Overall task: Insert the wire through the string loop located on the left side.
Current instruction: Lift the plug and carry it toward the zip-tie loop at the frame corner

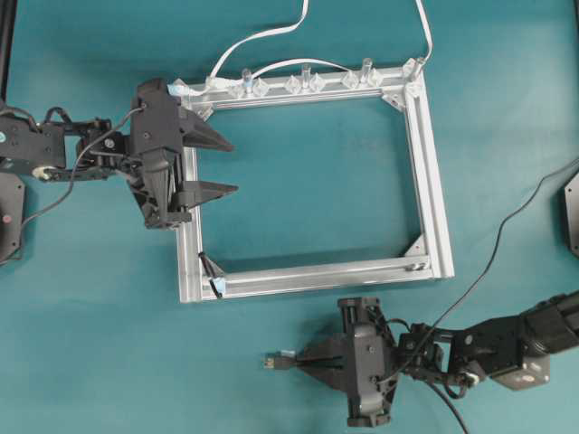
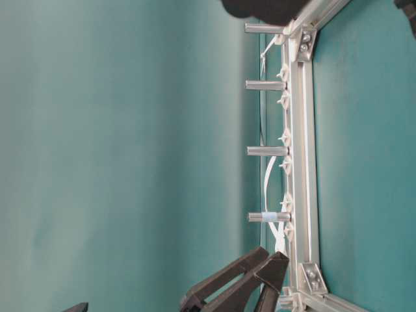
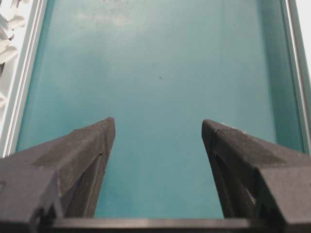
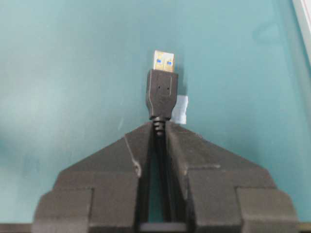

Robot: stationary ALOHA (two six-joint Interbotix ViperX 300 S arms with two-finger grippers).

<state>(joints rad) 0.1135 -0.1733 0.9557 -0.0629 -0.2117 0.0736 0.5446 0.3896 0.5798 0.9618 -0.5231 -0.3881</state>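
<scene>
The wire [image 1: 493, 249] is a thin black cable that ends in a black plug [image 1: 271, 362] with a metal tip. It lies in front of the frame's near rail. My right gripper [image 1: 304, 360] is shut on the wire just behind the plug. In the right wrist view the plug [image 4: 162, 92] sticks out past the right gripper [image 4: 159, 125], metal tip forward. The string loop [image 1: 209, 266] stands at the frame's lower left corner, with light blue tape [image 1: 217, 287] at its base. My left gripper [image 1: 232, 167] hovers open over the frame's left rail, away from the loop. Nothing is between its fingers [image 3: 92, 145].
A silver aluminium frame [image 1: 432, 181] lies flat on the teal table. Clear clips and posts [image 1: 303, 74] line its far rail, and a white cable [image 1: 262, 36] runs through them. In the table-level view the posts [image 2: 266, 151] stand along that rail [image 2: 304, 162], with dark fingers [image 2: 227, 281] nearby.
</scene>
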